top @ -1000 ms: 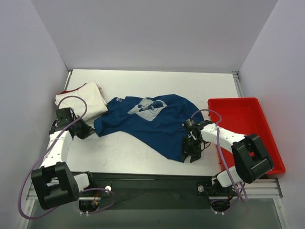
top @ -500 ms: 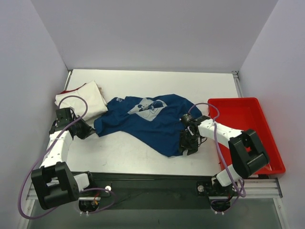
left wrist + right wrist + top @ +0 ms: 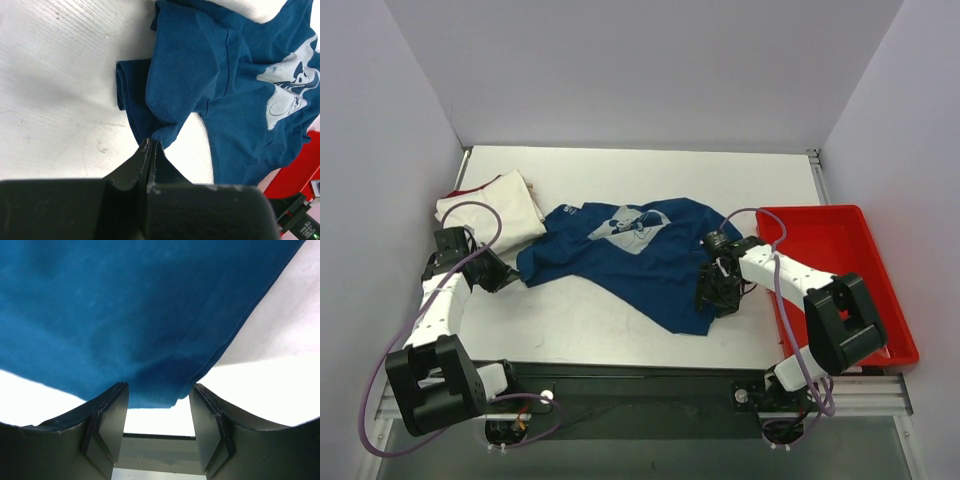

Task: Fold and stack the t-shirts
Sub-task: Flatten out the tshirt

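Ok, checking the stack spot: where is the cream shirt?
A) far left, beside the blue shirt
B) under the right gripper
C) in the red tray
A: the cream shirt lies far left beside the blue shirt, apart from the red tray.

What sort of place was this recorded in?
Probably a lab robot test cell rather than a home. Plain white walls box in a white tabletop. Laid out on it are a dark blue t-shirt, a cream-white shirt with a red edge and a red plastic tray.
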